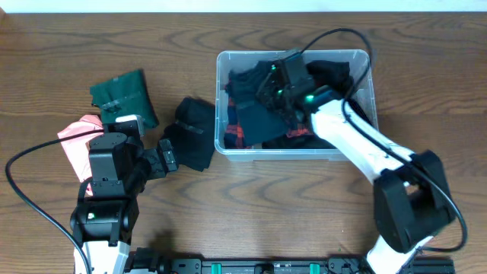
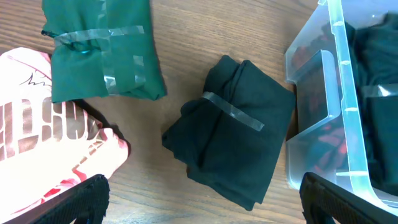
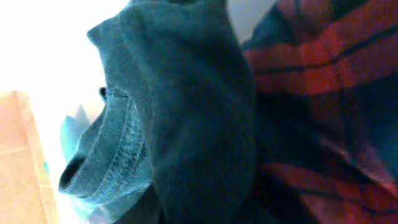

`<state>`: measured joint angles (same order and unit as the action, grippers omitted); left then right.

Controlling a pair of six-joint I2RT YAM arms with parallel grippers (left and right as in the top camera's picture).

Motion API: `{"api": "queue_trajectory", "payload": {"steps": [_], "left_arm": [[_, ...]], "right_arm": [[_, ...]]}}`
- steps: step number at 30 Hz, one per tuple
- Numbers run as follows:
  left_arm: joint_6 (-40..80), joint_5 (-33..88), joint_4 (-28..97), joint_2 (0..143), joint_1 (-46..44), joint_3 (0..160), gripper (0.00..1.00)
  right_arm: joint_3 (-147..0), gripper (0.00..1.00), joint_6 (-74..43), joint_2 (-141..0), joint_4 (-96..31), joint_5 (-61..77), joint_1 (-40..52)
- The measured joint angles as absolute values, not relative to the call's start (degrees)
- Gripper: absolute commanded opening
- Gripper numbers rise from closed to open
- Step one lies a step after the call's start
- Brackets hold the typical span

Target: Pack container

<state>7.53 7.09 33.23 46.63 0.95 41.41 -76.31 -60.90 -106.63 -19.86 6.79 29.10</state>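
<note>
Black taped bundle (image 2: 233,127) lay just ahead of the left gripper (image 2: 211,208), fingers spread wide; the container (image 2: 341,93) stood beside it, rightward. The right gripper (image 1: 283,82) sat inside, farther off, finger state indiscernible.

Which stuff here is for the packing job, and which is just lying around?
For the job: clear bin, clothes inside it, black bundle, green bundle, pink-and-white bundle.

Just lying about: nothing.
</note>
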Motion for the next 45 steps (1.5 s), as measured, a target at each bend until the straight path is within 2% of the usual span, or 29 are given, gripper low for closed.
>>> {"api": "queue_trajectory", "payload": {"steps": [1, 2, 3, 12, 13, 15, 17, 19, 20, 25, 28, 32, 39, 45], "left_arm": [[7.53, 7.09, 33.23, 46.63, 0.95, 41.41, 0.98], [7.53, 7.09, 33.23, 46.61, 0.95, 41.41, 0.98], [7.53, 7.09, 33.21, 46.61, 0.95, 41.41, 0.98], [7.53, 7.09, 33.26, 46.63, 0.95, 41.41, 0.98], [7.53, 7.09, 33.23, 46.63, 0.95, 41.41, 0.98], [7.53, 7.09, 33.23, 46.63, 0.95, 41.41, 0.98], [7.53, 7.09, 33.23, 46.63, 0.95, 41.41, 0.98], [7.53, 7.09, 33.26, 46.63, 0.95, 41.41, 0.98], [7.53, 7.09, 33.21, 46.63, 0.95, 41.41, 0.98], [7.53, 7.09, 33.28, 46.63, 0.95, 41.41, 0.98], [7.53, 7.09, 33.28, 46.63, 0.95, 41.41, 0.98], [7.53, 7.09, 33.54, 46.63, 0.95, 41.41, 0.98], [7.31, 10.02, 34.11, 48.05, 1.1, 42.87, 0.98], [7.94, 13.43, 36.45, 58.7, 6.57, 48.77, 0.98]], "right_arm": [[-76.31, 0.45, -59.64, -106.65, -19.9, 6.66, 29.12], [-76.34, 0.58, -57.34, -106.26, -19.97, 6.24, 29.12], [-76.34, 0.99, -55.72, -105.78, -20.16, 5.56, 29.1], [-79.46, 0.99, -32.8, -91.98, -19.55, -1.15, 29.39], [-80.16, 0.97, -30.3, -90.89, -19.42, -1.08, 29.61], [-81.12, 0.77, -25.26, -89.97, -19.9, -0.73, 30.28], [-81.58, 0.51, -21.04, -90.98, -21.91, 0.08, 31.24], [-81.6, 0.3, -17.93, -95.53, -25.02, 0.73, 32.6], [-81.58, 0.27, -17.5, -96.12, -25.26, 0.89, 32.64], [-81.32, 0.3, -13.85, -110.28, -27.83, 2.63, 33.69], [-82.28, 0.37, -12.78, -114.28, -27.03, 4.01, 33.52], [-82.85, 0.52, -11.49, -114.19, -27.44, 4.16, 33.47], [-83.44, 0.77, -9.65, -109.21, -32.34, 3.84, 31.75], [-83.61, 0.8, -8.4, -94.56, -33.69, 2.11, 25.5]]}}
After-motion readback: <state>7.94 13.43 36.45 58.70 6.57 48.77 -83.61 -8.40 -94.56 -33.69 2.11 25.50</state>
